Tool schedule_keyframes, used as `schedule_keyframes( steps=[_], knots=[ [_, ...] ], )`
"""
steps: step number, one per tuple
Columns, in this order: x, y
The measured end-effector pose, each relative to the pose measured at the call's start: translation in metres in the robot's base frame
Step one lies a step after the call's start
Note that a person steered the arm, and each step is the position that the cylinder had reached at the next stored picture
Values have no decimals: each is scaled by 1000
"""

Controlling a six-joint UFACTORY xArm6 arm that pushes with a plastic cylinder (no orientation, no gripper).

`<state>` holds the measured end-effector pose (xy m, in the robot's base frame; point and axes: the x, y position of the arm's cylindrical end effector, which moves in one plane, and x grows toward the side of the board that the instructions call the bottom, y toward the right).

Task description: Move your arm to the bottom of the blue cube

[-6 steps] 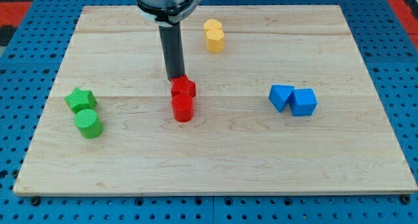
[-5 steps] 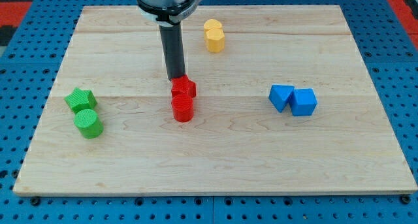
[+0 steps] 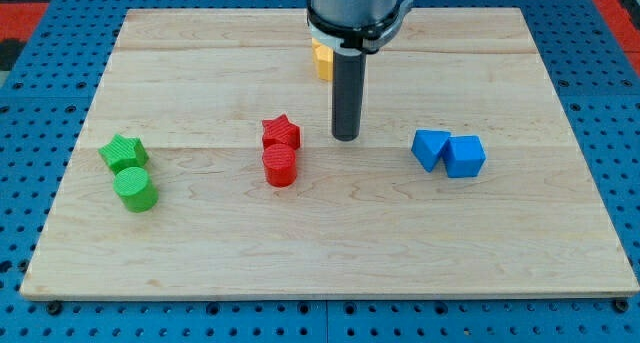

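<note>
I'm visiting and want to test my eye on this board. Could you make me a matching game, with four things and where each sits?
Things:
1. green cylinder
2. blue cube
3. red star
4. my tip

Places:
A. farthest toward the view's right
B. between the red and blue blocks, touching neither
C. just above the red cylinder
D. near the view's left edge, below the green star

Pairs: 1-D, 2-A, 3-C, 4-B

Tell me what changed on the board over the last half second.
My tip slid toward the view's right, off the red star block into the gap before the blue cube. It now partly hides the yellow block. No block moved.
</note>
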<state>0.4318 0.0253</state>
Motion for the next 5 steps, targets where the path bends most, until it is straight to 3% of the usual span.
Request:
schedule_keyframes(
  steps=[3, 4, 5],
  knots=[
    [3, 6],
    [17, 2],
    [58, 14]
  ],
)
